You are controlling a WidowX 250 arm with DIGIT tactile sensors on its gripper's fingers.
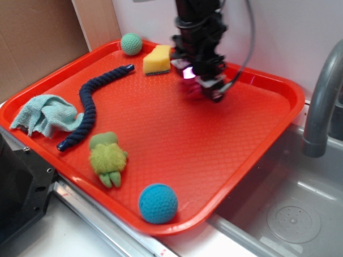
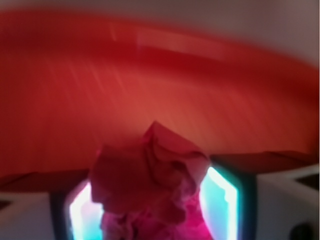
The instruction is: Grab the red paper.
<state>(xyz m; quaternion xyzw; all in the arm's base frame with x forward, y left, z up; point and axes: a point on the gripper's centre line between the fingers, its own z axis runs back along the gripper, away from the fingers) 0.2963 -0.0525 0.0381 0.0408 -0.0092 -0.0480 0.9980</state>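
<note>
Progress: the grab looks nearly or already made. In the wrist view the red paper [image 2: 150, 175] fills the lower middle of the frame, a dark crimson wad with rose-like folds sitting between the two lit fingers [image 2: 222, 200]. Both fingers flank it closely and appear to press its sides — judged as closed on the paper, though the actual contact faces are hidden behind the folds.

Position of the paper: in the exterior view only a sliver of it [image 1: 193, 90] shows, upper middle of the frame, tucked under the gripper [image 1: 202, 85]. It lies toward the far side of the tray [image 1: 161, 118], right of the yellow sponge [image 1: 157, 60] and well apart from everything else.

Lifted or not: cannot tell. The wrist view is blurred, and the tray floor appears behind the wad without a clear gap or shadow. What is left, in my judgement: confirm the hold and raise the wad clear of the tray.

Arm pose: comes down from the top of the frame, near vertical, wrist pointing straight down, jaws low over the tray floor. A cable trails off to the right behind it.

Other items on the tray, none near the jaws — green ball [image 1: 131, 44] at upper left, dark blue rope [image 1: 91, 104], pale blue cloth [image 1: 45, 113] at left edge, green plush toy [image 1: 108, 159], blue ball [image 1: 158, 203] at the near edge.
</note>
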